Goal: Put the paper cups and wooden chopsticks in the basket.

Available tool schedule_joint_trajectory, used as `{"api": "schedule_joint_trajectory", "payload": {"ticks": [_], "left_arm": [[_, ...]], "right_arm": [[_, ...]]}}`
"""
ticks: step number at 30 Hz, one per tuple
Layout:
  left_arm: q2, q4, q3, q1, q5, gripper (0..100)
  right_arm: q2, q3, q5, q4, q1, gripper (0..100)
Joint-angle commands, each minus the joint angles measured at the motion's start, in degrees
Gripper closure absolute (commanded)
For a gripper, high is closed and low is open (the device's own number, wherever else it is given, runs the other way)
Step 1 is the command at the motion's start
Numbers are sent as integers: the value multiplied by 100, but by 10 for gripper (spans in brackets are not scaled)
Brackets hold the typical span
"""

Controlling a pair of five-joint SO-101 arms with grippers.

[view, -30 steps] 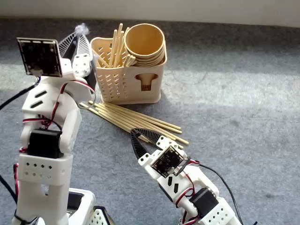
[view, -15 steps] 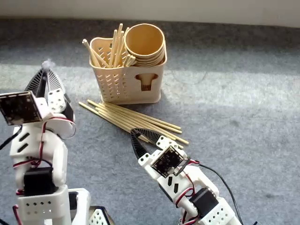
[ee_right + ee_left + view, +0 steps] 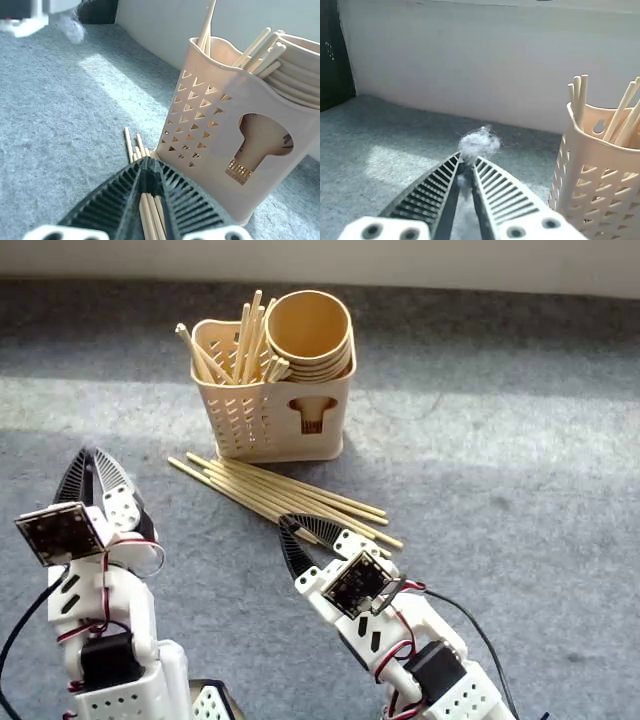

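Note:
The cream basket (image 3: 270, 410) stands at the back with stacked paper cups (image 3: 310, 330) and several wooden chopsticks (image 3: 245, 335) inside. A bundle of loose chopsticks (image 3: 290, 495) lies on the carpet in front of it. My left gripper (image 3: 88, 455) is at the front left, well away from the basket (image 3: 590, 175). It is shut (image 3: 466, 167) with a tuft of lint (image 3: 479, 141) stuck to its tip. My right gripper (image 3: 287, 527) sits low over the near end of the loose chopsticks (image 3: 131, 145). Its tips (image 3: 147, 164) meet, pointing at the basket (image 3: 215, 125).
Grey carpet (image 3: 500, 460) covers the floor, with open room to the right of the basket. A pale wall (image 3: 470, 60) runs behind. Part of the left arm (image 3: 30, 20) shows far off in the right wrist view.
My left arm has pulled back from the basket to the front left and dropped lower. Chopsticks still lean at the basket's left corner. The right arm has not moved.

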Motion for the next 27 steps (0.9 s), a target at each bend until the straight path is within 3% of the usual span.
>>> {"api": "schedule_joint_trajectory", "payload": {"ticks": [1,9,14,27], "left_arm": [[-75,18,233,-242,-44,994],[-40,26,1209,-681,-44,994],[-40,1134,1209,-769,-53,993],[-40,2567,1209,-356,-53,993]], "right_arm": [[-57,532,62,22,-13,993],[-57,532,62,22,-31,993],[-75,532,62,4,-13,993],[-84,497,53,-4,-4,993]]}}
